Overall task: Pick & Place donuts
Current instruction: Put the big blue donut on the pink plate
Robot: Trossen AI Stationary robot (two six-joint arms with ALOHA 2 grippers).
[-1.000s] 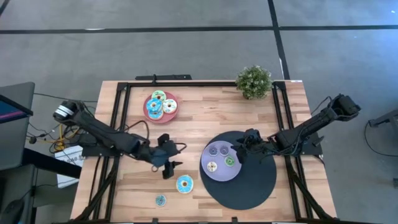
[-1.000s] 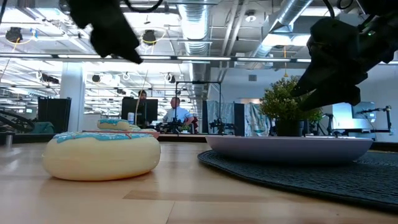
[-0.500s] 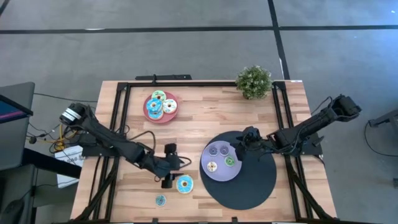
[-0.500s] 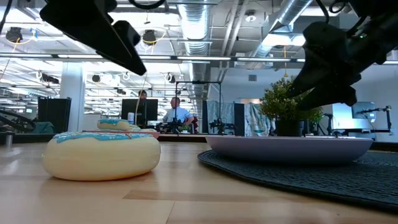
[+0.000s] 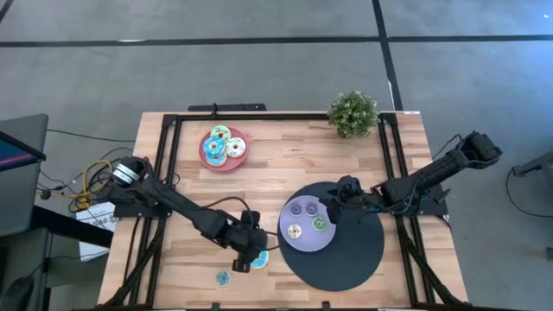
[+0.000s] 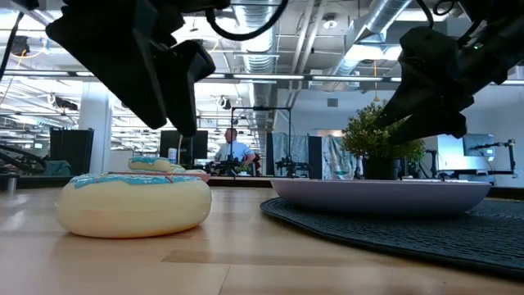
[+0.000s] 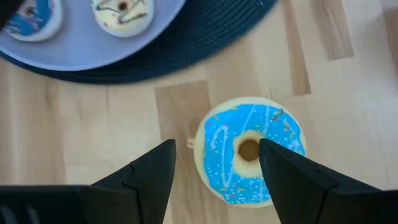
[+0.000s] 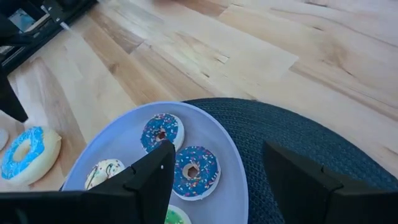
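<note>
A large cream donut iced blue (image 7: 249, 158) lies flat on the wood near the table's front edge (image 5: 257, 257) (image 6: 135, 201). My left gripper (image 7: 216, 149) hangs open a little above it, pointing steeply down, one finger on either side of the donut's left half and clear of it (image 6: 164, 82). A small teal donut (image 5: 223, 278) lies nearer the front edge. My right gripper (image 8: 217, 155) waits open above the lavender plate (image 5: 304, 240), which holds several small donuts (image 8: 196, 169). Four donuts sit on the pink plate (image 5: 226, 164).
The lavender plate rests on a round dark mat (image 5: 346, 255) at the right. A potted plant (image 5: 352, 112) stands at the far right corner. Black frame rails (image 5: 168, 173) run along the table's sides. People sit in the room behind (image 6: 229, 147).
My left gripper has gone toward the table's right and near edges and come down, rolling as it went, from beside the blue donut to right over it. The donut has stayed where it was.
</note>
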